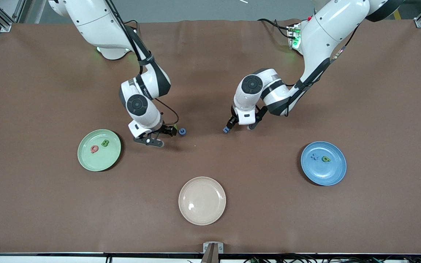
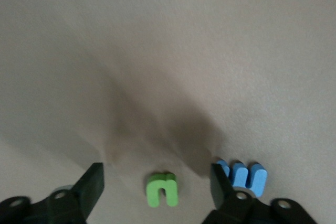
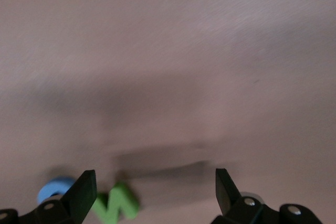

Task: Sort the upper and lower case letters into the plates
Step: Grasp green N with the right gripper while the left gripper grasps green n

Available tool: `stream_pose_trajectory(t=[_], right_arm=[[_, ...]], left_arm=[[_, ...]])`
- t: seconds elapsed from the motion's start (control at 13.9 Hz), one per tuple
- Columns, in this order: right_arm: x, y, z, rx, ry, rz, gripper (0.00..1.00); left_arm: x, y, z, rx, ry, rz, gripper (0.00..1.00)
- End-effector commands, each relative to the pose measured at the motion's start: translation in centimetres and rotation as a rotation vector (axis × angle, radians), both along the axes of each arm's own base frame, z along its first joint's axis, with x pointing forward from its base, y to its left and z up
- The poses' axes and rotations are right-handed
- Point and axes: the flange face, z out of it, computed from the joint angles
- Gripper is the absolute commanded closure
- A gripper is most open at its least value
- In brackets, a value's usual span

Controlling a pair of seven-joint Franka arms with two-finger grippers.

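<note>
Left gripper (image 2: 157, 187) wide apart around green u (image 2: 163, 190), untouched.

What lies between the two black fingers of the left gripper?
In the left wrist view, a small green lowercase letter u lies flat on the brown table between the left gripper fingers, untouched. A blue letter m sits just outside one finger.

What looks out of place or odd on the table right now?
Nothing stands out. The green plate holds two letters, the blue plate two more, all lying flat. The beige plate is bare. The remaining letters lie flat on the cloth under the arms.
</note>
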Motion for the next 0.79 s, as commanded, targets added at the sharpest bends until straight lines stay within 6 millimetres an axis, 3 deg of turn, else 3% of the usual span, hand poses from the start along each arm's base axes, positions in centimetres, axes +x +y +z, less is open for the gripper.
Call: stream_pose_trajectory(t=[0.0,0.22,0.72], right_arm=[[-1.7,2.2,0.6,-0.004,-0.017,0.139,0.04],[-2.4,3.4,0.7,-0.002,-0.031,0.248,0.05],[-2.4,2.4,0.2,-0.011,-0.013,0.437,0.06]], left_arm=[[0.5,-0.8,-0.2,-0.002,-0.018,0.013,0.16],[-0.1,-1.0,-0.1,0.010,-0.015,0.026,0.17],[-0.8,-0.7,0.0,0.083,0.009,0.025,0.20]])
